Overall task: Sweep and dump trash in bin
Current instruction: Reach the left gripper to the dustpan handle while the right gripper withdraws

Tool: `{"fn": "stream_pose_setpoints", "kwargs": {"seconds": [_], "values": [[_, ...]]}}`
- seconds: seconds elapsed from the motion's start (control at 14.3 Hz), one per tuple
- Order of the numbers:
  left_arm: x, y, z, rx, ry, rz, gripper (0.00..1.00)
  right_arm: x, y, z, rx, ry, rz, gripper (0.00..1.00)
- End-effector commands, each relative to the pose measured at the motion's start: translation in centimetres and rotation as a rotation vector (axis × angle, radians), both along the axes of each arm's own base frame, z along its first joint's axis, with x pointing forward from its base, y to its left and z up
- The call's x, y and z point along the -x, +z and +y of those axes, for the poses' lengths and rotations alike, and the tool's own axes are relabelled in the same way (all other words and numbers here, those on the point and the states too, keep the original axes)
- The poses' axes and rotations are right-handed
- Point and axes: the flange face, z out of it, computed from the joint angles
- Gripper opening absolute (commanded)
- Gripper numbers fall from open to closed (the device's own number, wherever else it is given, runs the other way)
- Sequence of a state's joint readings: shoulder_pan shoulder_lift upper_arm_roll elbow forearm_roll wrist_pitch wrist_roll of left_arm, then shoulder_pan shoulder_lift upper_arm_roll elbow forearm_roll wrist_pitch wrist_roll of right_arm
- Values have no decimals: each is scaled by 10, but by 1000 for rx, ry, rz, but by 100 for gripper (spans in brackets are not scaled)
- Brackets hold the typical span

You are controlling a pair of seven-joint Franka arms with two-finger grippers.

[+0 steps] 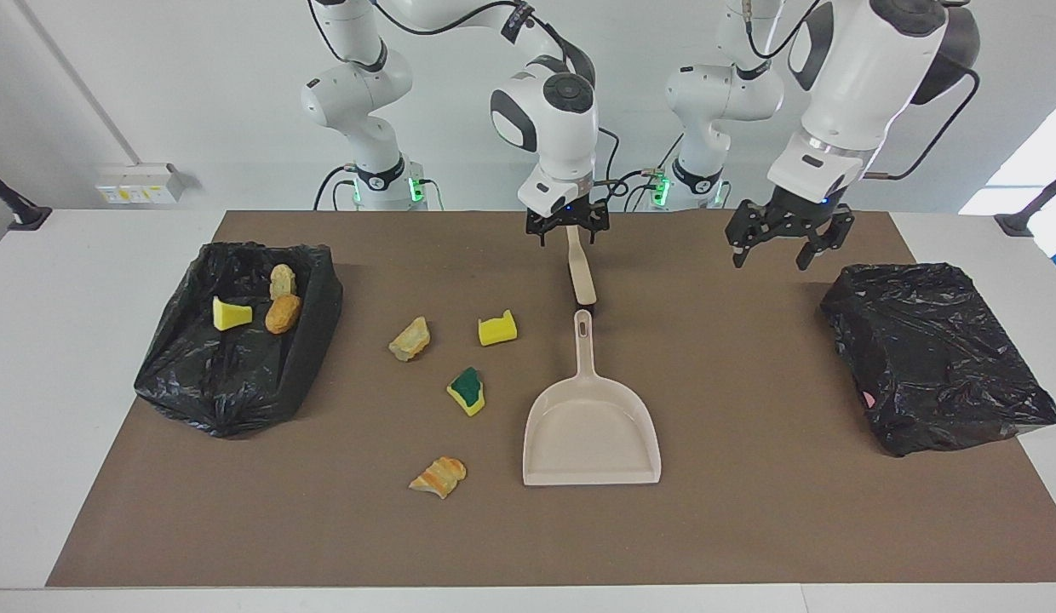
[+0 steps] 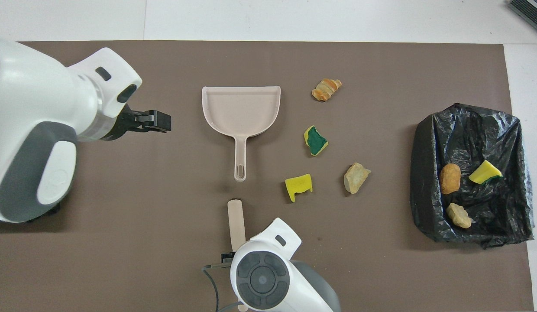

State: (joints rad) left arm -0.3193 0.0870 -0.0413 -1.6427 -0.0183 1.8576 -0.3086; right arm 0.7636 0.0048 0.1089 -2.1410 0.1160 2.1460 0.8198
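Observation:
Loose trash lies on the brown mat beside the beige dustpan (image 1: 592,426) (image 2: 241,108): a tan chunk (image 1: 410,339), a yellow sponge bit (image 1: 497,329), a yellow-and-green sponge (image 1: 467,391) and an orange-striped chunk (image 1: 439,476). Three more scraps (image 1: 283,313) lie in the black-lined bin (image 1: 238,375) (image 2: 424,173) at the right arm's end. My right gripper (image 1: 568,232) is open just above a beige brush (image 1: 581,277) (image 2: 236,223), whose tip lies just off the dustpan's handle. My left gripper (image 1: 779,249) (image 2: 158,121) hangs open and empty over the mat beside the dustpan.
A second box wrapped in a black bag (image 1: 937,358) sits at the left arm's end of the mat. The dustpan's handle points toward the robots. The brown mat (image 1: 749,528) ends short of the white table's edges.

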Motion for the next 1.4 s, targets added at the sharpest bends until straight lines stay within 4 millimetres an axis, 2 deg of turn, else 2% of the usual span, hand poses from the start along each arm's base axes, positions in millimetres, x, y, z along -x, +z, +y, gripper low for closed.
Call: {"fn": "stream_pose_setpoints", "kwargs": {"seconds": [0.0, 0.07, 0.21, 0.28, 0.42, 0.49, 0.56, 0.77, 0.98, 1.19, 1.33], "values": [[-8, -27, -43, 18, 58, -8, 100, 28, 10, 4, -21, -19, 1, 100], [-7, -35, -57, 33, 61, -13, 100, 38, 7, 7, -13, -18, 8, 100], [-3, -82, -98, 5, 37, 37, 100, 38, -1, 12, -17, -23, 4, 100], [-3, -99, -109, 5, 36, 40, 100, 35, -10, 17, -30, -28, -6, 100], [2, -115, -117, 3, 29, 45, 100, 30, -22, 21, -36, -32, -28, 100], [9, -130, -130, -1, 9, 54, 100, 28, -24, 23, -43, -34, -34, 100], [10, -145, -134, 0, 18, 52, 100, 28, -28, 23, -42, -34, -35, 100], [39, -182, -151, -8, 28, 71, 100, 34, -42, 30, -26, -13, -24, 100], [45, -195, -151, 15, 39, 43, 100, 38, -49, 29, -7, 0, -25, 100], [46, -196, -151, 14, 44, 44, 100, 42, -59, 24, 10, -3, -13, 98], [44, -202, -151, 21, 47, 34, 100, 46, -67, 29, 3, 1, -18, 95]]}}
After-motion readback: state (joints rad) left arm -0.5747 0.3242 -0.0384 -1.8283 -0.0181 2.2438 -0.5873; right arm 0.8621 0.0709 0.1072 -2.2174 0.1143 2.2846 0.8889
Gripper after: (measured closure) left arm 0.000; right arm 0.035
